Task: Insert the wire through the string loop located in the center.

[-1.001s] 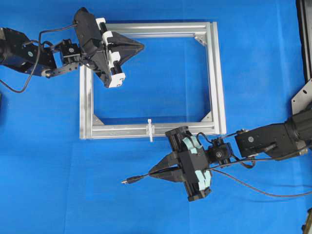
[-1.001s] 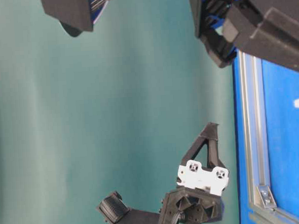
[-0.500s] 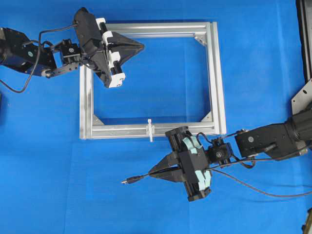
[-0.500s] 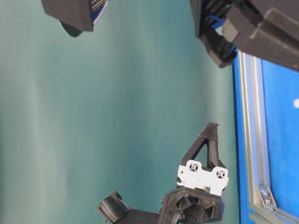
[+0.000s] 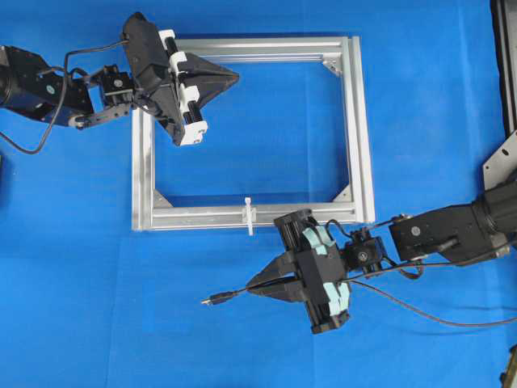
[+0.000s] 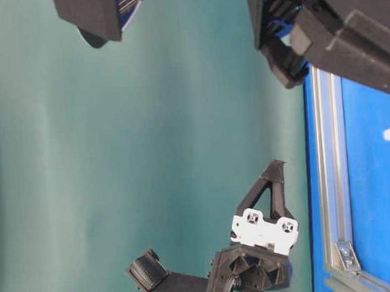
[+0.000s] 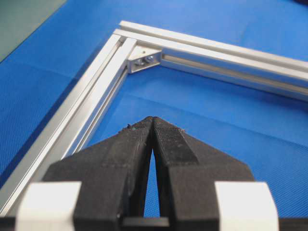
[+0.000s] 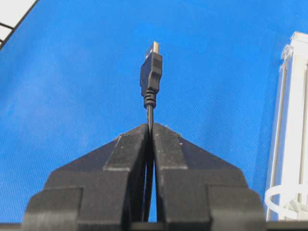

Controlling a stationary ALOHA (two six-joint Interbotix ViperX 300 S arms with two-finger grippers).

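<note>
The right gripper (image 5: 252, 288) pinches the wire (image 5: 404, 308) just behind its plug, its two black fingers (image 8: 130, 154) pressed together with the thin cable clamped between them. In the right wrist view the plug (image 8: 151, 70) sticks out past the fingertips, its small metallic tip pointing away over the blue table cover (image 5: 97, 307). Seen from overhead, the plug end lies left of the right gripper and below the silver aluminium frame (image 5: 355, 129), while the rest of the wire trails off to the right beneath the right arm toward the picture's edge. The string loop (image 5: 250, 215), a short white tie, stands on the middle of the frame's lower bar, above and a little to the right of the plug tip and apart from it; the right wrist view catches its white ring (image 8: 286, 202) low at the right edge beside the bar. The left gripper (image 5: 236, 78) is clenched on nothing, its fingers (image 7: 137, 144) meeting at the tips, and it hangs inside the frame's upper left region, near the top bar and pointing toward a corner bracket (image 7: 144, 58).
</note>
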